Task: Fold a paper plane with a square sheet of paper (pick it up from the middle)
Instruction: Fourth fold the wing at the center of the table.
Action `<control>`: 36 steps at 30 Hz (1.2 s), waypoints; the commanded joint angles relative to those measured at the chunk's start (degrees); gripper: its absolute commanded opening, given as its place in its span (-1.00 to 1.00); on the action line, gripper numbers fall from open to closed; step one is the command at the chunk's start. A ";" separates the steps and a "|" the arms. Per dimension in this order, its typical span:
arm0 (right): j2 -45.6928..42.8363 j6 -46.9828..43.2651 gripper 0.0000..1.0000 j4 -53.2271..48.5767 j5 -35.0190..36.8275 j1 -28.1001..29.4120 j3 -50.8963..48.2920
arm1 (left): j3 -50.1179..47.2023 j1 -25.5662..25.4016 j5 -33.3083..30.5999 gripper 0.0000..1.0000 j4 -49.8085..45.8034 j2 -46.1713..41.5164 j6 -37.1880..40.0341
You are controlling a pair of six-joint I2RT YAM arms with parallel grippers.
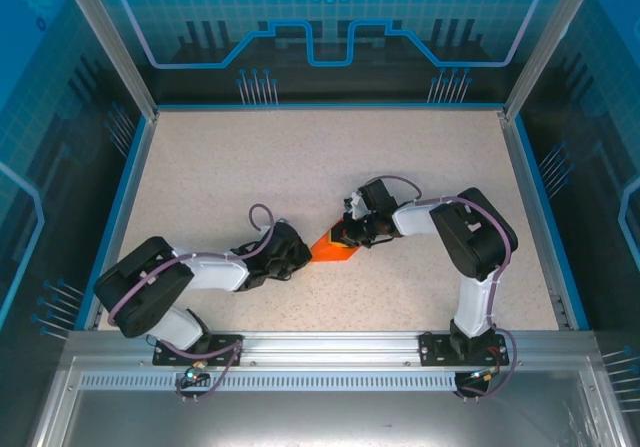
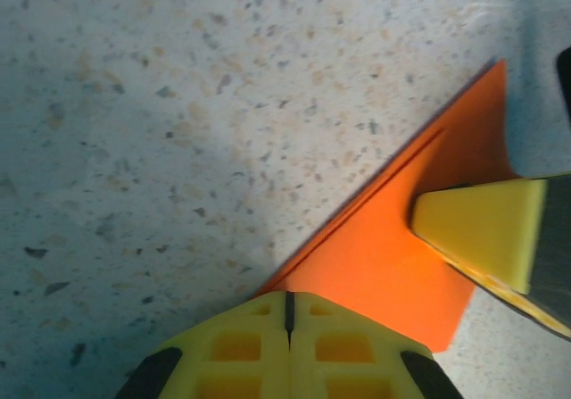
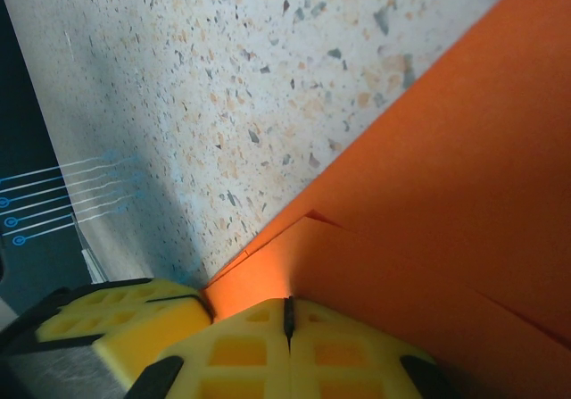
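The square sheet of paper (image 1: 335, 250) is bright orange and folded into a pointed, layered wedge lying flat on the table between the two arms. My left gripper (image 1: 305, 254) is shut, its yellow tips (image 2: 288, 305) resting on the wedge's near corner (image 2: 393, 256). From the other side my right gripper (image 1: 350, 235) is also shut, its tips (image 3: 287, 305) pressed down on the orange paper (image 3: 446, 194), where stacked fold edges show. In the left wrist view a right fingertip (image 2: 482, 229) sits on the paper. A left fingertip (image 3: 116, 328) is close beside the right one.
The speckled beige table (image 1: 300, 157) is bordered by a blue rim (image 1: 330, 106) and transparent blue walls. An aluminium rail (image 1: 330, 345) carries both arm bases at the near edge. The dark wall with blue lines (image 3: 27, 194) is at the left in the right wrist view.
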 commanded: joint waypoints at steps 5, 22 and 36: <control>-0.09 -2.16 -1.00 -4.28 6.33 -1.13 -1.33 | -0.40 -0.18 -1.94 -1.00 -4.00 1.46 -0.33; -0.51 -1.16 -1.00 0.82 1.99 6.29 2.46 | 0.35 -0.29 -2.85 -1.00 -8.57 0.32 -0.89; 3.52 -1.28 -1.00 0.83 1.11 8.23 2.38 | 0.81 -0.32 -3.29 -1.00 -9.85 0.65 -1.59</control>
